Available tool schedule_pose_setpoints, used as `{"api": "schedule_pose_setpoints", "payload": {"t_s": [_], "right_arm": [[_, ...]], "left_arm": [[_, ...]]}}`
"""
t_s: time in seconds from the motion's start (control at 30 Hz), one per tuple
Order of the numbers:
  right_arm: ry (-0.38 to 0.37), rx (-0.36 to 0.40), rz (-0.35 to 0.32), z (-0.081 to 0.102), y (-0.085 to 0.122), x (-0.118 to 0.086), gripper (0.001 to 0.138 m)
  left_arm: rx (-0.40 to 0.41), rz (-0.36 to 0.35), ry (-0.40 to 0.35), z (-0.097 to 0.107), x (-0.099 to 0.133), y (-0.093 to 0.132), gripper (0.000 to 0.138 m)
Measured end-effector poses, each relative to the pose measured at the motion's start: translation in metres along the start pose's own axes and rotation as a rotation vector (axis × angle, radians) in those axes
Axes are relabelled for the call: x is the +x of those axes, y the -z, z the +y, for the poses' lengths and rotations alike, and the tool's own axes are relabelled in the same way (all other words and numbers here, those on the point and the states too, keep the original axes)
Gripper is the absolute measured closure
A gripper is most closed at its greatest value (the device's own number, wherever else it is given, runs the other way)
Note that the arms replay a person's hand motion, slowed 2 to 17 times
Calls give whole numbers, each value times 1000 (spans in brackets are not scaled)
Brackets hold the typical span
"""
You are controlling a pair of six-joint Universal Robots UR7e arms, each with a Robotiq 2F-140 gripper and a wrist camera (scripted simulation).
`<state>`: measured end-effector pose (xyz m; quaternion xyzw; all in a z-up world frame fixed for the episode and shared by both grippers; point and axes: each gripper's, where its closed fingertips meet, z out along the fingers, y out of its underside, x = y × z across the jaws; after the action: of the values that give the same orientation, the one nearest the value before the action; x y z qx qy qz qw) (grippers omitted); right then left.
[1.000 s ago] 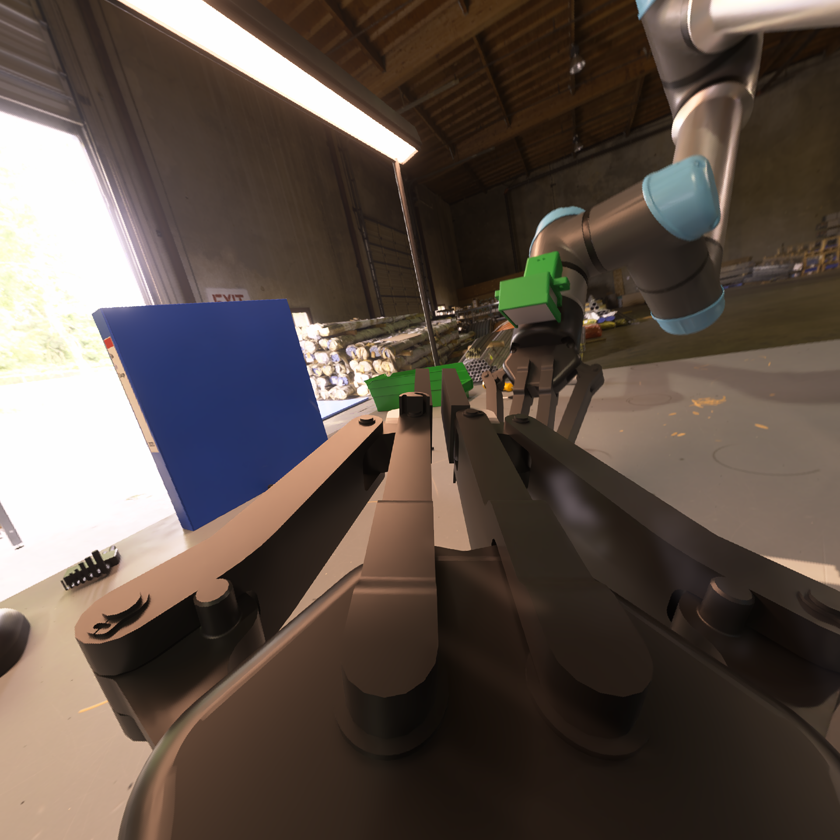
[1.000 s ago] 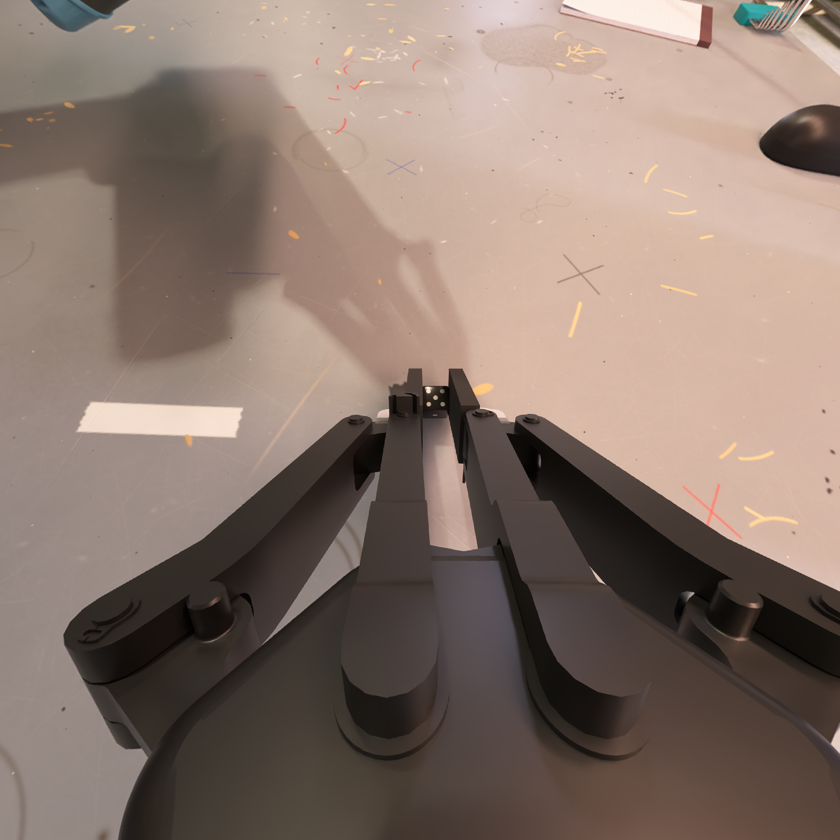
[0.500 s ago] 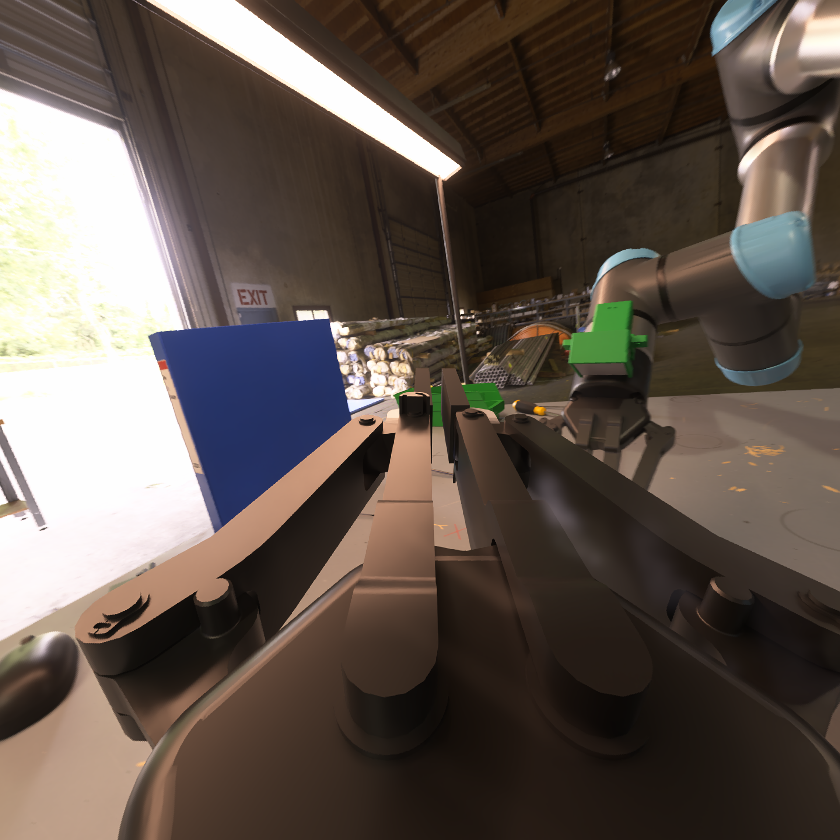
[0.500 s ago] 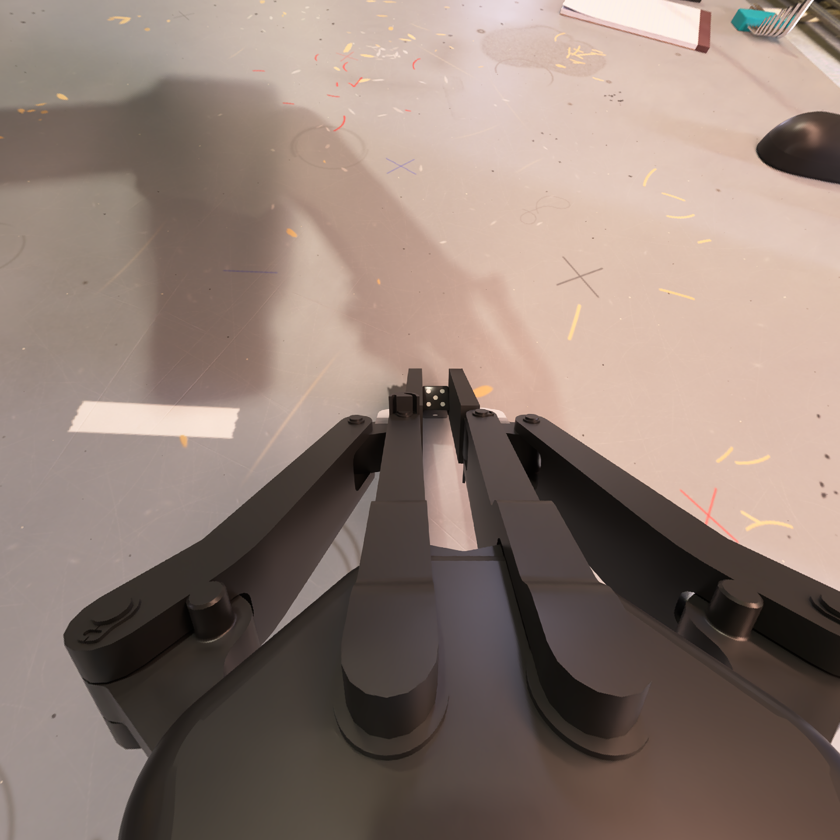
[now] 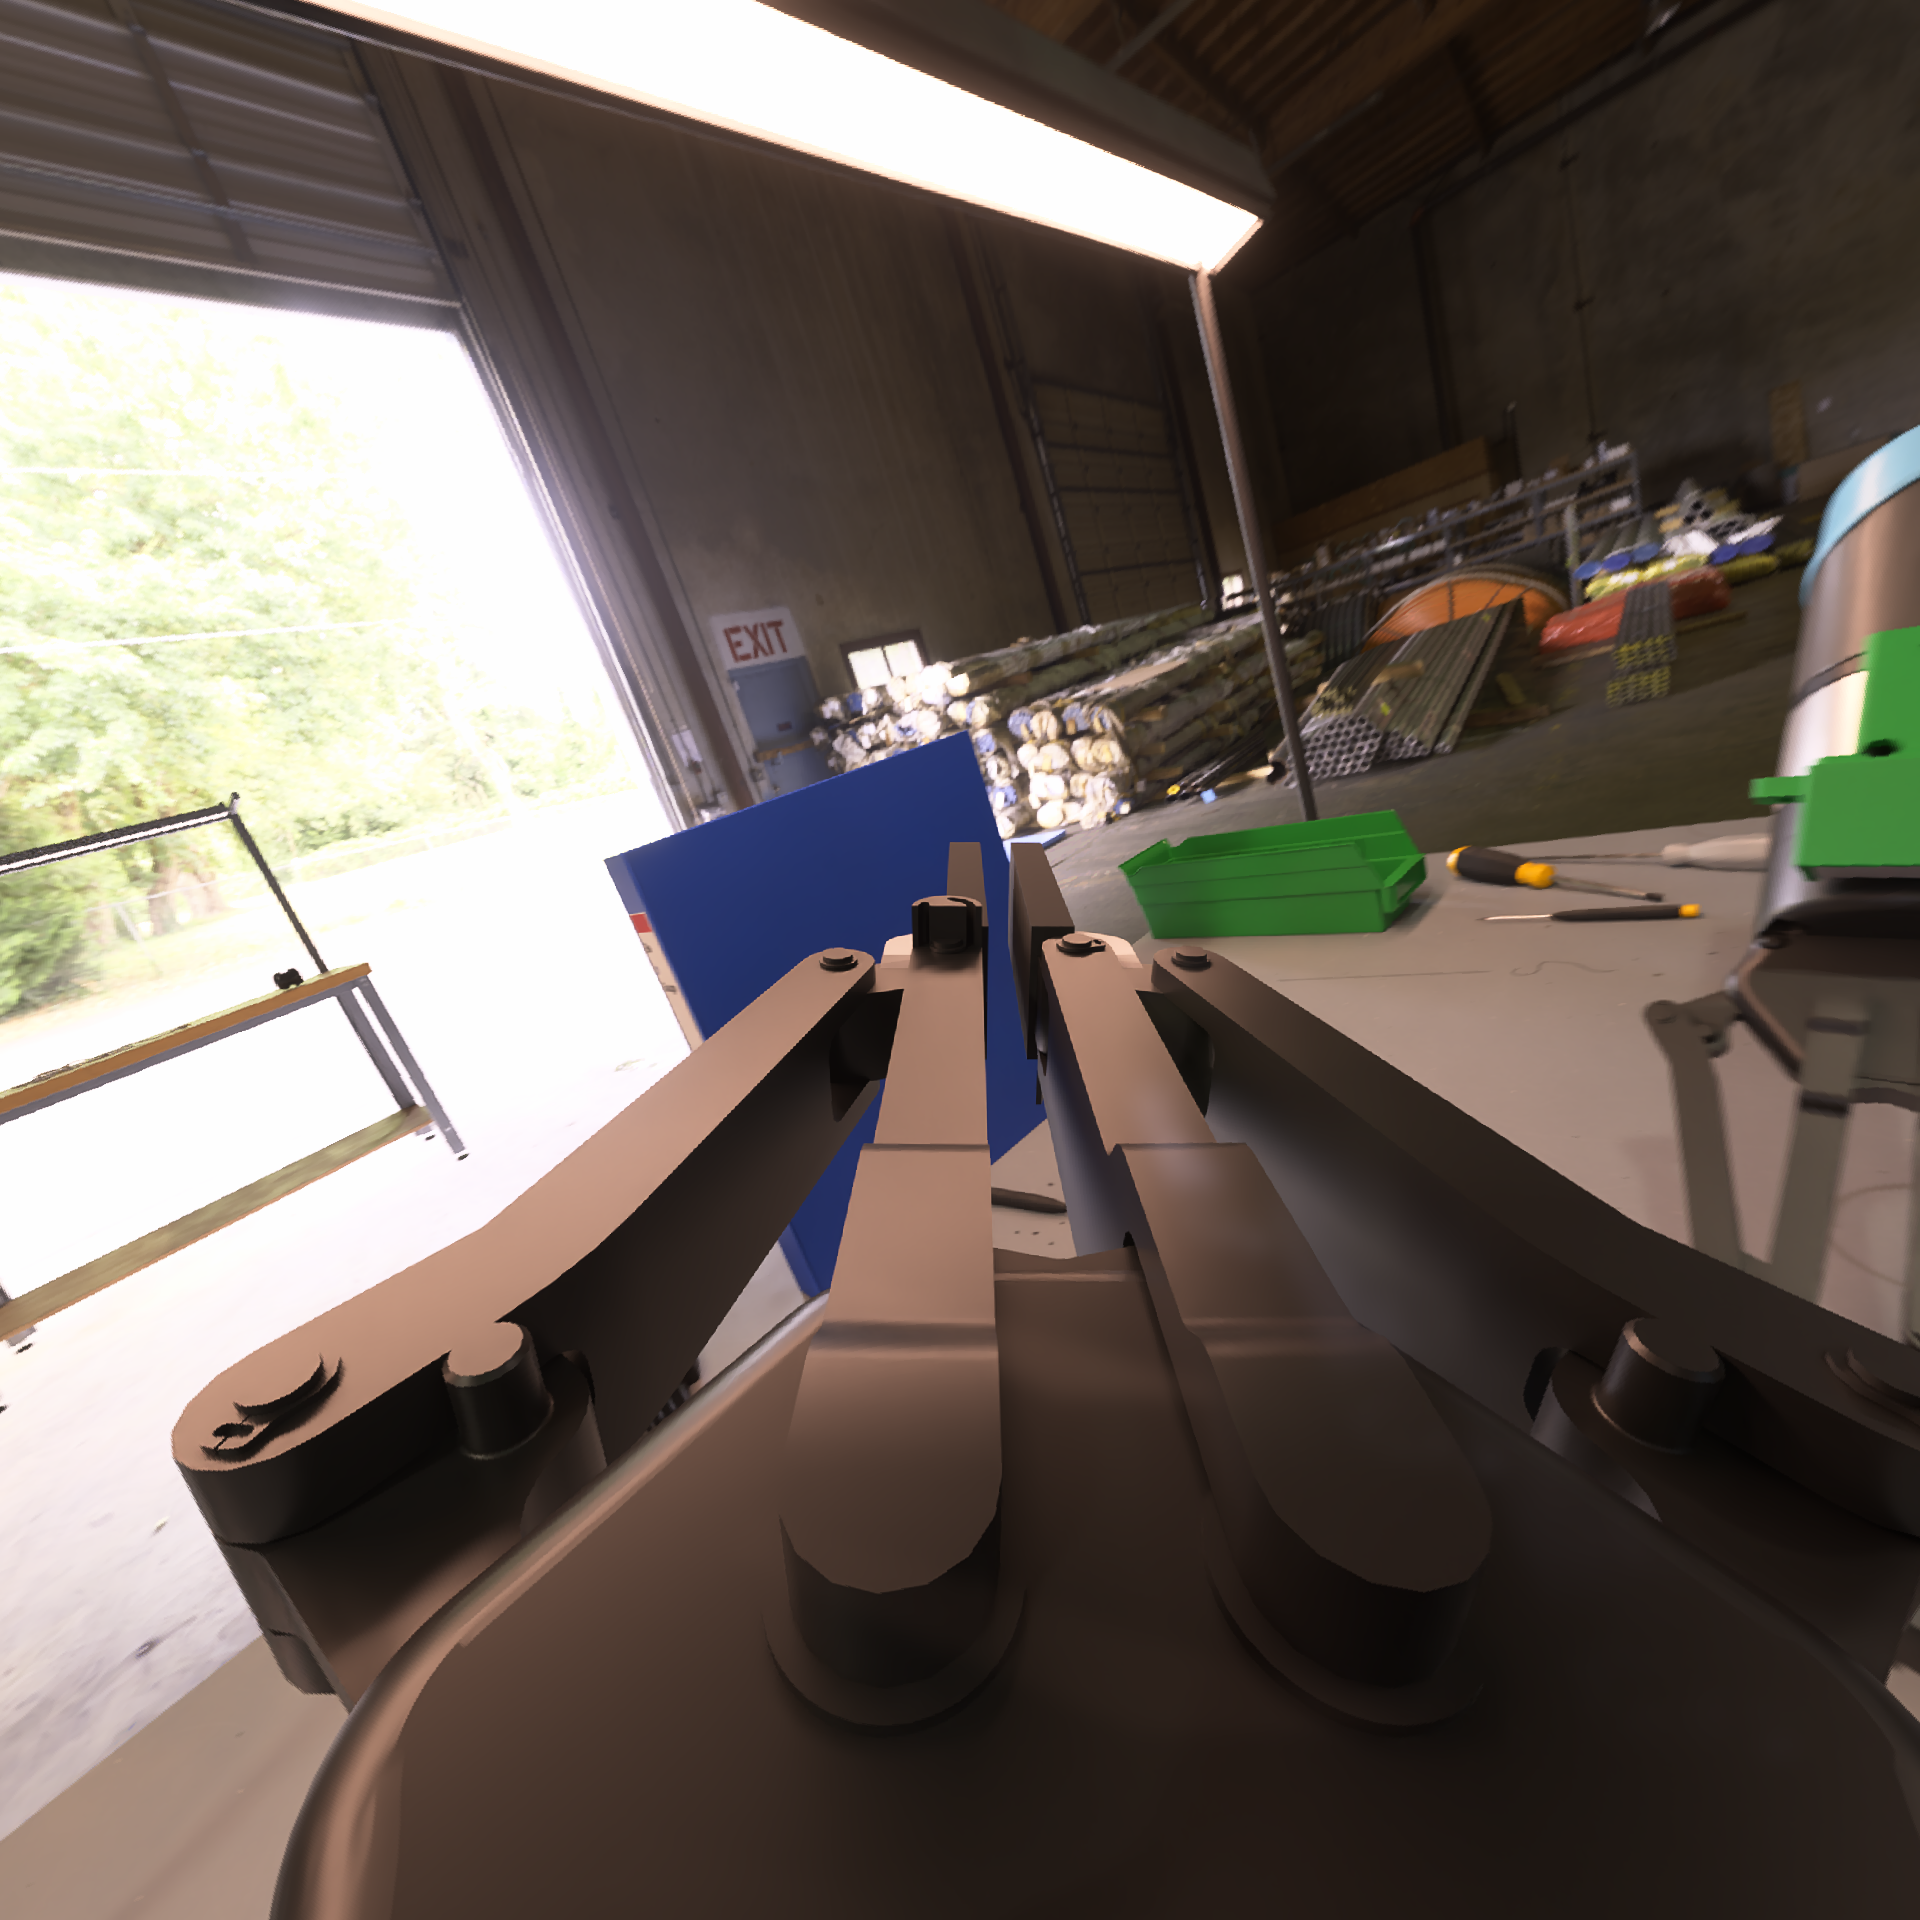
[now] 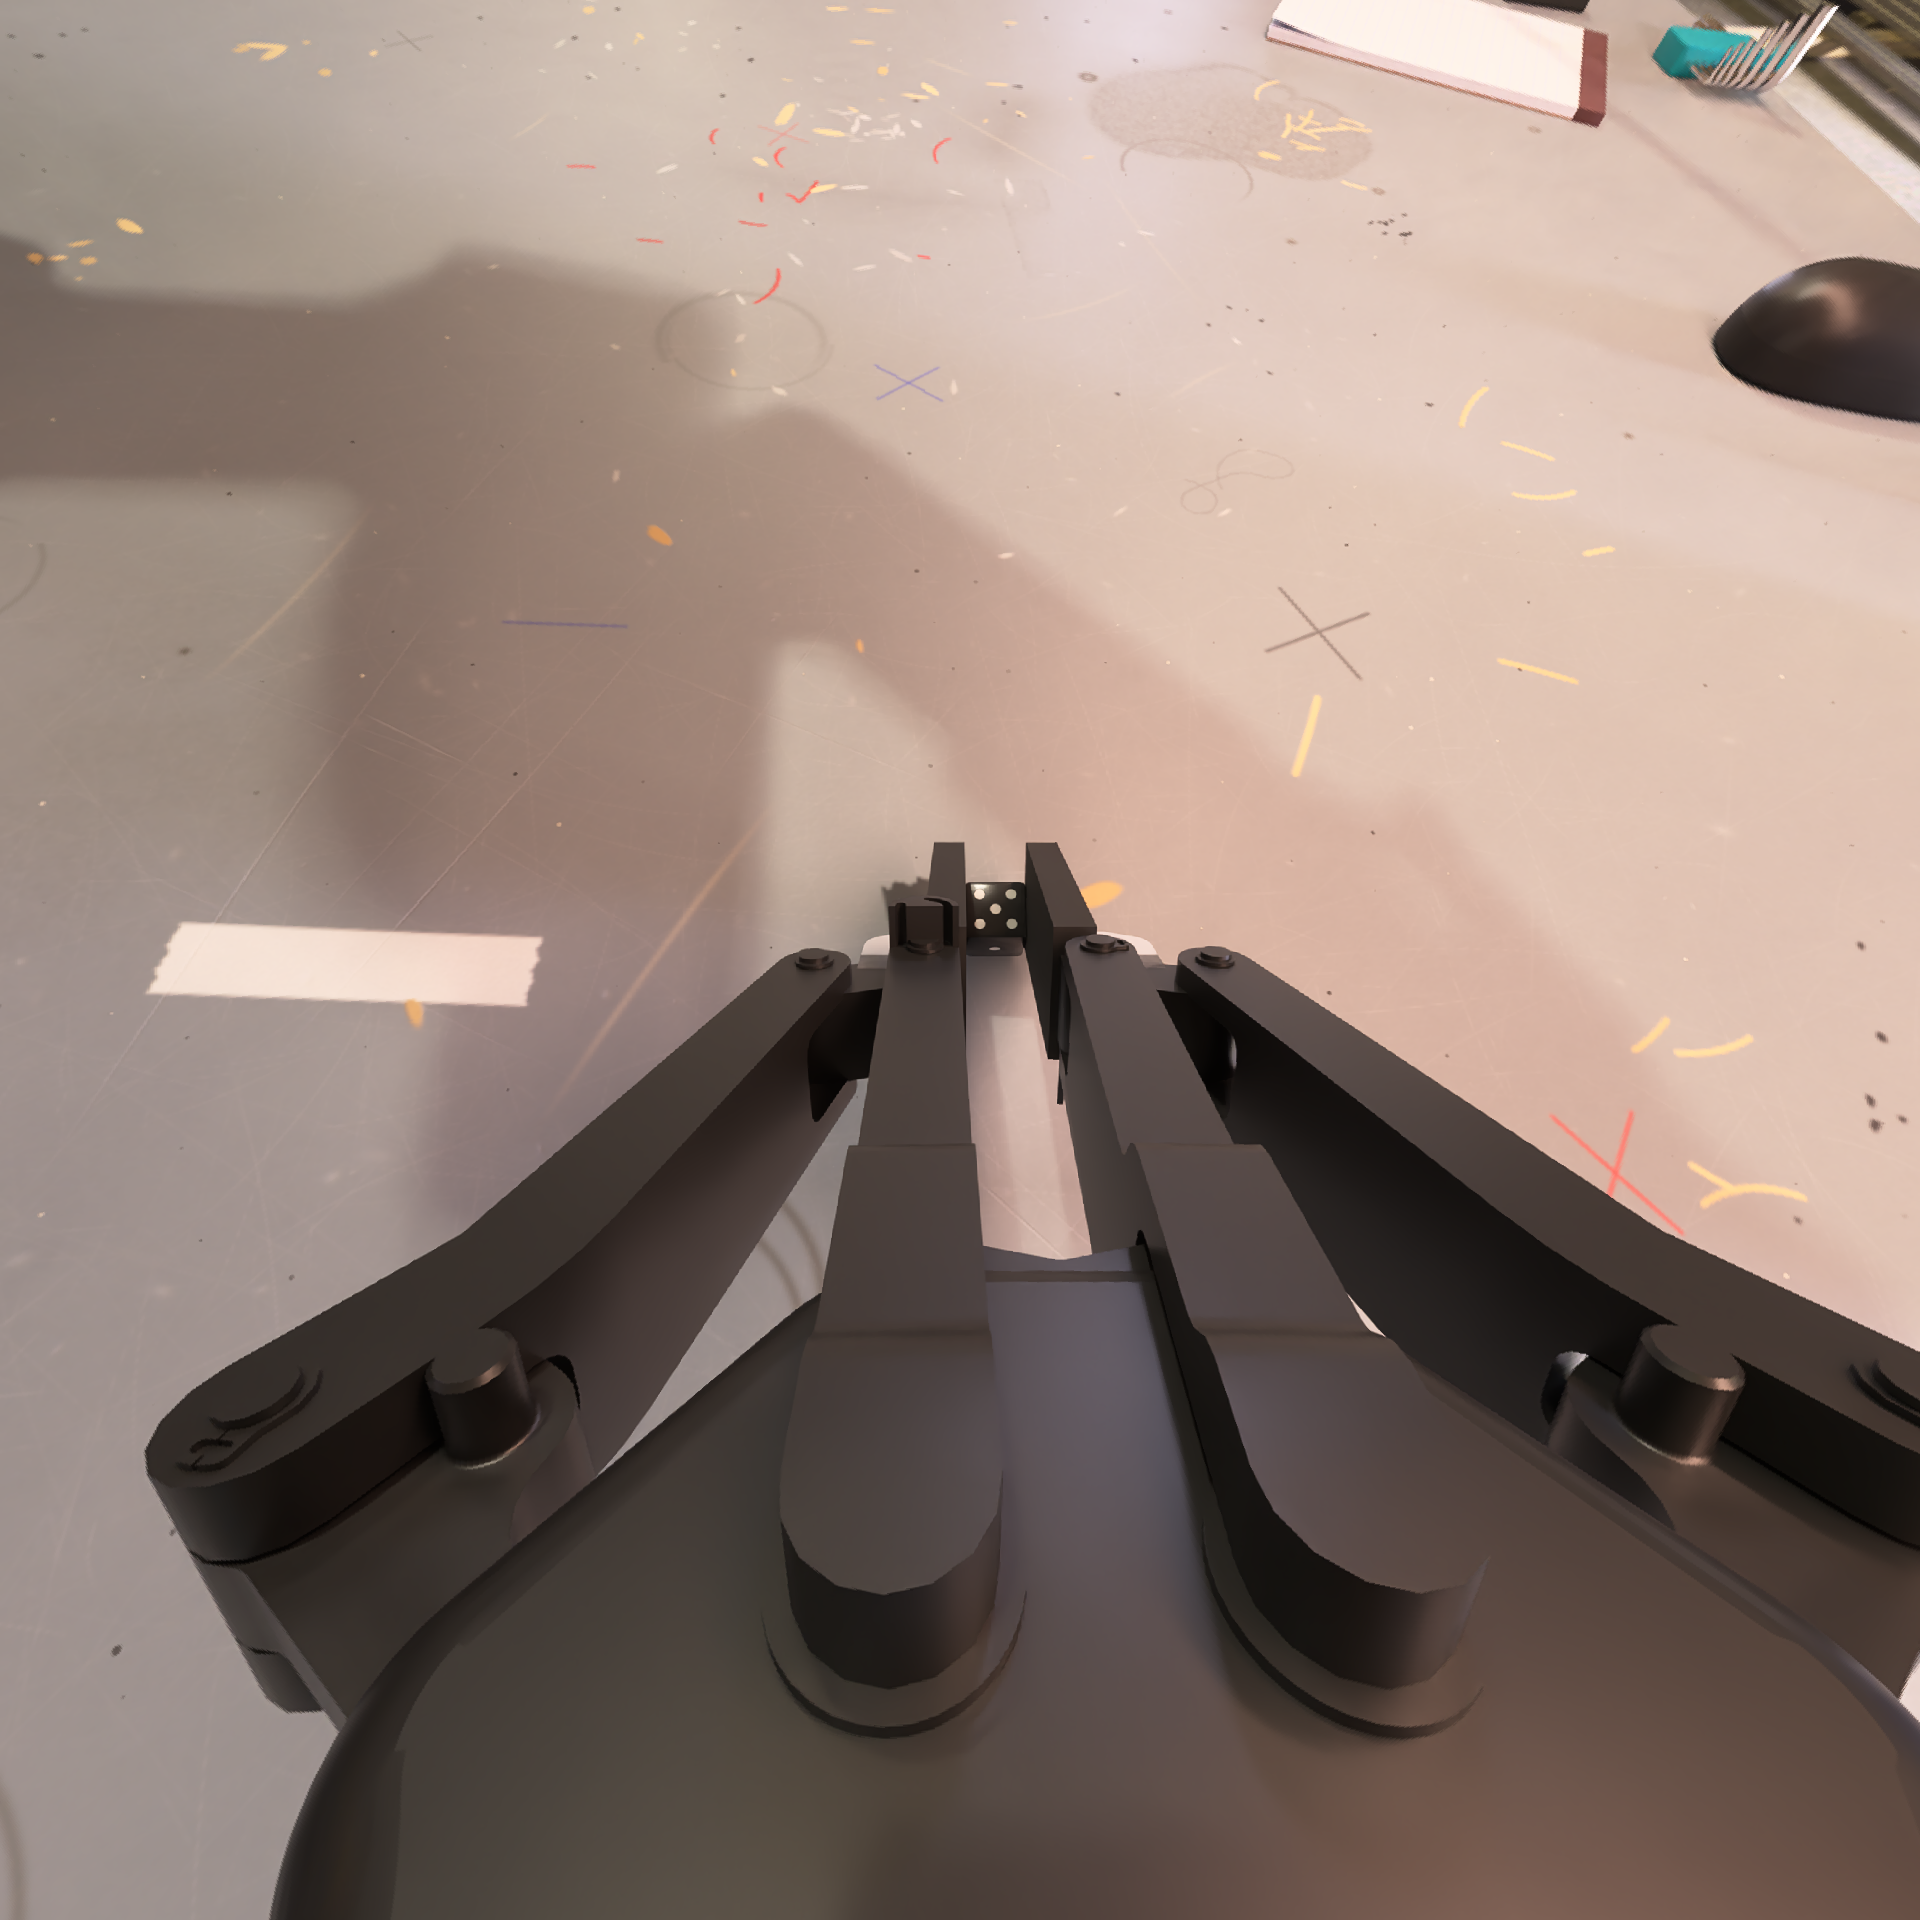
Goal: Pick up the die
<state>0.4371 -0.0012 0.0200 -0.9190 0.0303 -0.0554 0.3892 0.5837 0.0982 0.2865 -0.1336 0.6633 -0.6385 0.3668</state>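
Observation:
A small black die (image 6: 994, 914) with white pips sits clamped between the fingertips of my right gripper (image 6: 995, 902), which is shut on it and holds it above the grey table (image 6: 1143, 520). My left gripper (image 5: 995, 883) is shut and empty, pointing out over the table toward a blue upright box (image 5: 821, 935). The right arm and its gripper with a green mount (image 5: 1860, 790) show at the right edge of the left wrist view. The die is not visible in that view.
A green bin (image 5: 1273, 873) and two screwdrivers (image 5: 1538, 871) lie at the far side. In the right wrist view a black dome-shaped object (image 6: 1829, 338), a white notepad (image 6: 1444, 52), a teal-handled fork (image 6: 1735, 52) and a white tape strip (image 6: 348, 964) are on the table.
The right gripper has hardly moved, with the die held. The left wrist view has swung left and tilted slightly down; the right arm now sits at its right edge.

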Motion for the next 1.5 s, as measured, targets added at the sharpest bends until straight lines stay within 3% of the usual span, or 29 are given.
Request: {"api": "schedule_pose_setpoints", "payload": {"t_s": [0.33, 0.6, 1.1, 1.5], "right_arm": [[-4, 3, 2, 0, 0, 0, 123], [-10, 8, 2, 0, 1, 1, 123], [-11, 17, -7, 0, 2, 1, 123], [13, 21, 1, -3, 0, 2, 123]], "left_arm": [[-161, -61, 14, 21, -49, -49, 130], [-206, -133, 59, 37, -75, -63, 124], [-124, -145, 20, 44, -65, -41, 122], [-109, -119, 13, 53, -47, -15, 122]]}}
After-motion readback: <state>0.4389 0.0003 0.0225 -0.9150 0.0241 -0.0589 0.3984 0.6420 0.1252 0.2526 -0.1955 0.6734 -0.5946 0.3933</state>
